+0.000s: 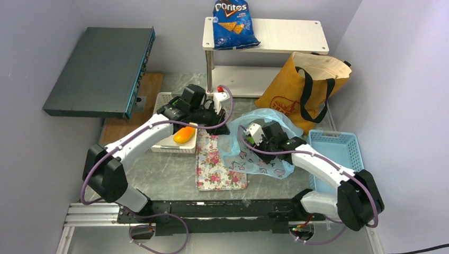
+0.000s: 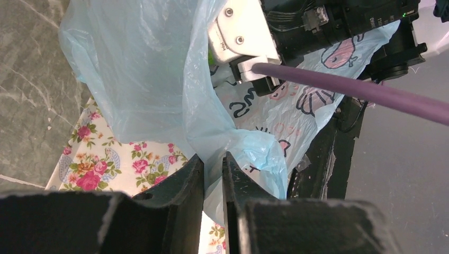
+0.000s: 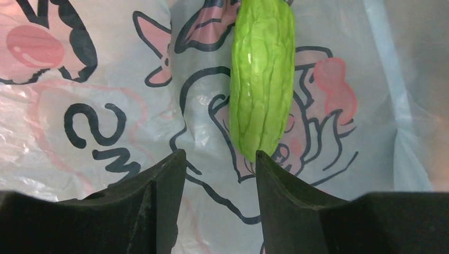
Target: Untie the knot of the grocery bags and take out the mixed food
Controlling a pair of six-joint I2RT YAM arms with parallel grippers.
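Plastic bag [image 1: 262,117] open, centre frame. Left pincer [image 2: 213,164] clamped on bag's fold; right pincer [image 3: 219,159] apart inside, long green vegetable [image 3: 262,79] ahead, ungrasped. Mango [image 1: 183,135] already in white basket [image 1: 165,98]. Tote [image 1: 288,87], upper right: contents hidden.

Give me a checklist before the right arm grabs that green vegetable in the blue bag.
1. Left pincer gripping the blue bag: ok, plastic pinched between its fingers.
2. Right pincer open: ok.
3. Right pincer inside the bag: ok, printed plastic fills its view.
4. Green vegetable centred in the gap: not ok, its tip faces one finger.
5. Plastic free of the vegetable: cannot tell.
6. Room in the white basket beside the mango: cannot tell, mostly hidden.
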